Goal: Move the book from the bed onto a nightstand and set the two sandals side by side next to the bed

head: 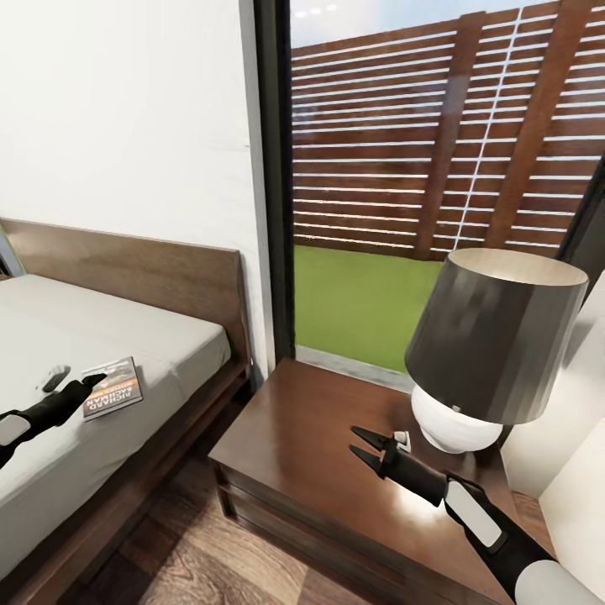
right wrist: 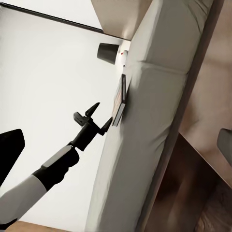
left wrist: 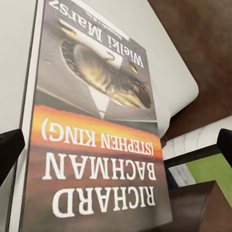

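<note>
At the far left of the head view, the left tool (head: 94,382) sits low over the plain light-grey mattress of the dark-brown-framed bed (head: 168,336), its black fingers spread, with one tip at the near corner of the thin dark-grey paperback book (head: 113,387) bearing an orange band and white lettering. The book lies flat on the mattress near the bed's outer edge, not yet pinched; the left wrist view shows its cover (left wrist: 96,135) between the two finger tips at the frame's sides. The book lies directly ahead of the left tool, and its long axis runs roughly in line with that tool's reach, so the left arm is clearly the nearer one. To the right, past the gap of wood-plank floor, stands the low glossy dark-brown two-drawer nightstand (head: 302,445), the bench for the drop. At its rear sits a white-based lamp with a dark conical shade (head: 491,336). The right tool (head: 360,445) hovers over the nightstand top, fingers spread and holding nothing.
</note>
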